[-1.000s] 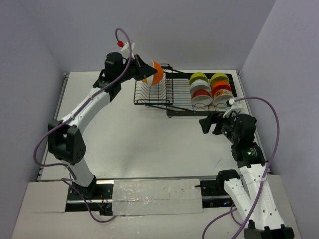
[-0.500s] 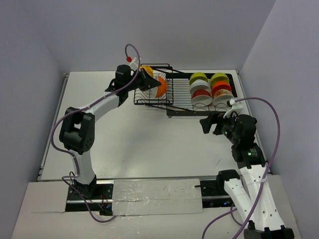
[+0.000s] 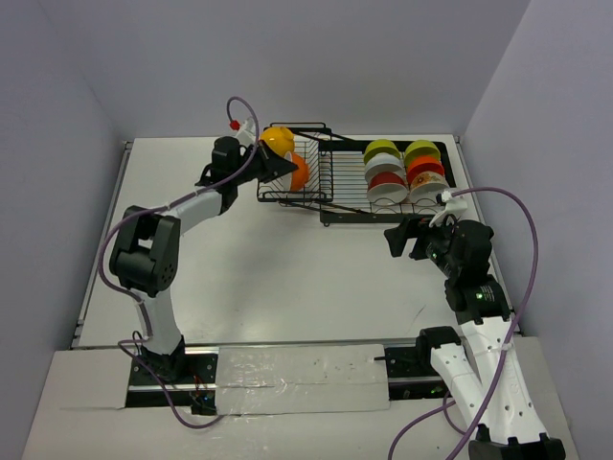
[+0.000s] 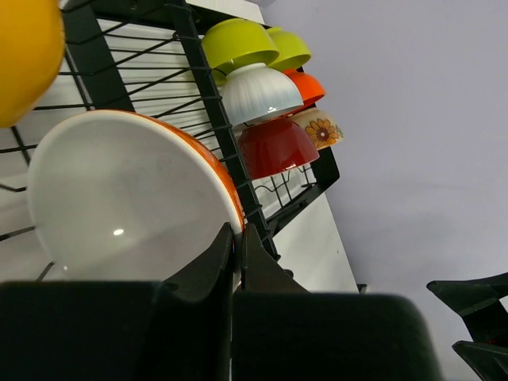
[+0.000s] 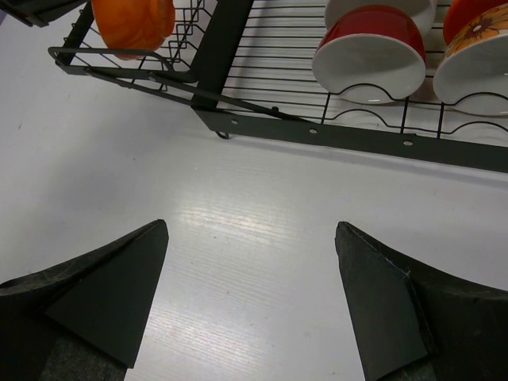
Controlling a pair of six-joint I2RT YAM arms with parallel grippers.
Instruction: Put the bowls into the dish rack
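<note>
My left gripper [image 3: 283,165] is shut on the rim of a bowl that is white inside and orange outside [image 3: 301,173], holding it on edge over the left section of the black wire dish rack [image 3: 330,196]. In the left wrist view the fingertips [image 4: 236,230] pinch that bowl's rim [image 4: 127,198]. A yellow-orange bowl [image 3: 278,142] sits just behind it, also in the left wrist view [image 4: 24,55]. Several bowls stand in the rack's right section: lime-green [image 3: 381,149], white [image 3: 383,165], red [image 3: 388,182], and a flowered one [image 3: 428,185]. My right gripper [image 3: 402,238] is open and empty in front of the rack [image 5: 341,135].
Grey walls close in the white table [image 3: 268,268] at back and sides. The right wrist view shows bare table between its fingers [image 5: 119,286], with the red bowl [image 5: 369,51] and the held orange bowl [image 5: 133,20] beyond the rack frame.
My left gripper has come down and slightly left with the orange bowl, from above the rack into its left section. The yellow-orange bowl now shows behind it. The right arm has not moved.
</note>
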